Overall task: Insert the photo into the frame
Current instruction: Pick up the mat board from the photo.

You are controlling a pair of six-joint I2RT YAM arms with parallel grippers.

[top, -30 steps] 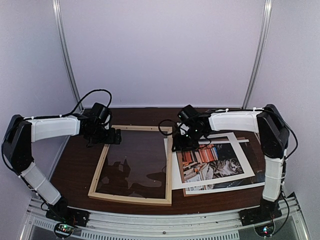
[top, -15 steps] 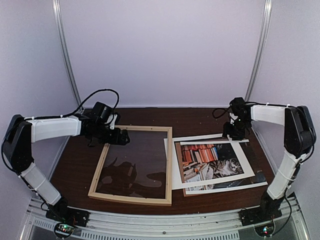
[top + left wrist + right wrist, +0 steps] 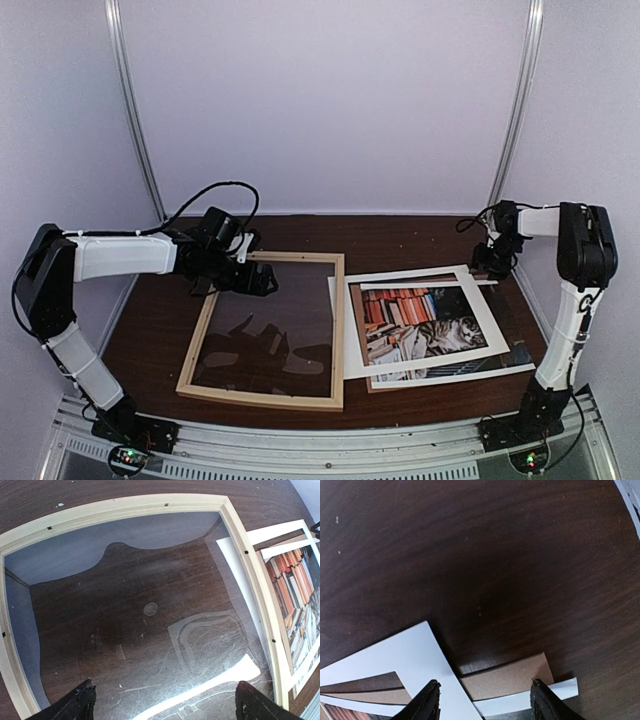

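The frame (image 3: 262,400) of pale wood lies flat at centre left with a shiny clear pane inside it. The photo (image 3: 425,322), a cat with red-orange books and white edging, lies face up to its right. My left gripper (image 3: 262,283) hovers over the frame's far left part, open and empty. In the left wrist view the frame (image 3: 150,502) surrounds the pane and the photo (image 3: 295,585) shows at right. My right gripper (image 3: 488,262) is open and empty over the pile's far right corner, where a white corner (image 3: 415,650) shows.
A brown backing board (image 3: 510,677) lies under the white sheets and sticks out at the far right corner, and it also shows in the top view (image 3: 515,305). The dark wood table (image 3: 160,330) ends near the booth's walls and upright poles at left and right.
My right gripper has swung from the frame's right edge out to the far right corner of the photo pile. My left gripper has moved right, over the frame's far part.
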